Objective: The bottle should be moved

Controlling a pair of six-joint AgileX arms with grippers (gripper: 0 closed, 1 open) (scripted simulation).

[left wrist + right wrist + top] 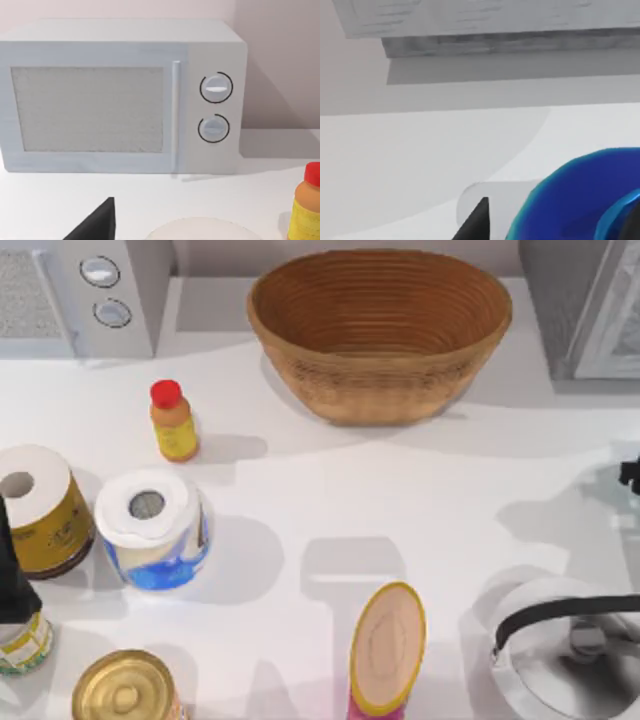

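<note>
The bottle (pixel 575 200) appears very close in the right wrist view, its blue shoulder and cyan edge showing. It sits between the fingers of my right gripper (pixel 555 227), which is shut on it; one black finger (pixel 475 222) shows beside it. From above, part of my right arm (pixel 630 475) pokes in at the table's right edge. My left gripper (pixel 12 575) is parked at the left edge, beside the rolls.
A wicker basket (pixel 380 330) stands at the back middle, a microwave (pixel 90 290) at the back left. An orange-yellow bottle with a red cap (pixel 173 422), two paper rolls (pixel 150 525), a gold-lidded can (pixel 125 690), a pink tube (pixel 388 645) and a white kettle (pixel 570 640) stand around.
</note>
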